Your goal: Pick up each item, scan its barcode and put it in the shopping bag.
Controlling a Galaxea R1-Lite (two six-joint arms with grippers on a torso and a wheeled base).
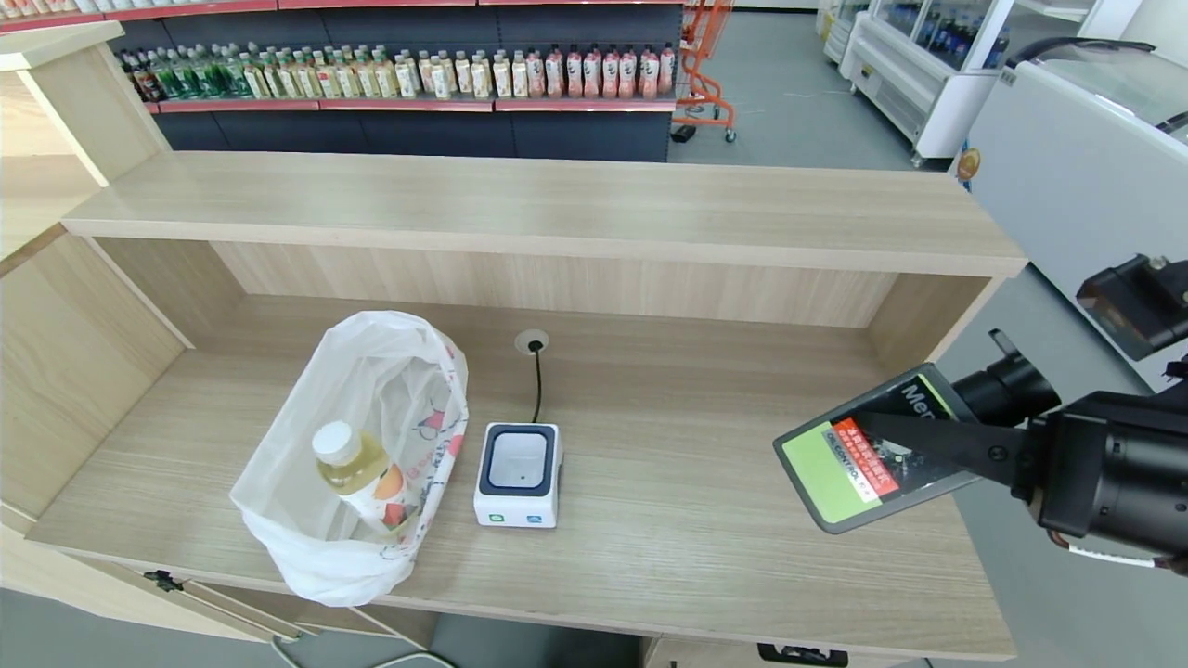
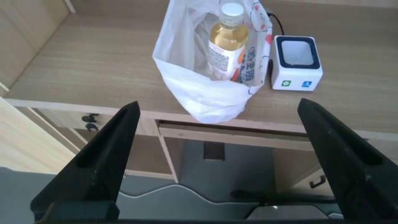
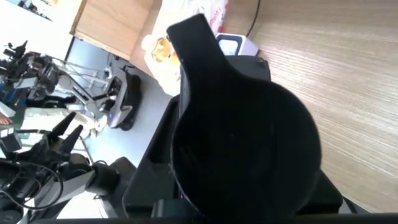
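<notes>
So this is a shop. The long shelf of drink bottles (image 1: 399, 74) runs along the back, chest freezers (image 1: 1067, 158) stand off to the right, and there's an orange cart (image 1: 705, 74) in the aisle between them.

In front of me is the pale wood checkout counter (image 1: 705, 445), with a raised ledge (image 1: 520, 199) along its far side.

The white plastic shopping bag (image 1: 306, 520) sits open on the left part of the counter, close to the near edge. My right gripper (image 1: 891, 445) is up by the counter's right end, clamped on a dark pump bottle (image 1: 835, 473) with a green label. The bottle is tilted in the air, well apart from the scanner.

My left gripper (image 2: 219, 107) hangs off the near edge, facing the bag. Its fingers (image 2: 99, 168) are spread wide with nothing between them.

The little white scanner (image 1: 518, 473) stands just beside the bag, on its right. A bottle (image 1: 357, 473) of yellowish drink with a white cap leans inside the bag. A thin black cable (image 1: 537, 380) runs from the scanner back to a hole in the countertop.
</notes>
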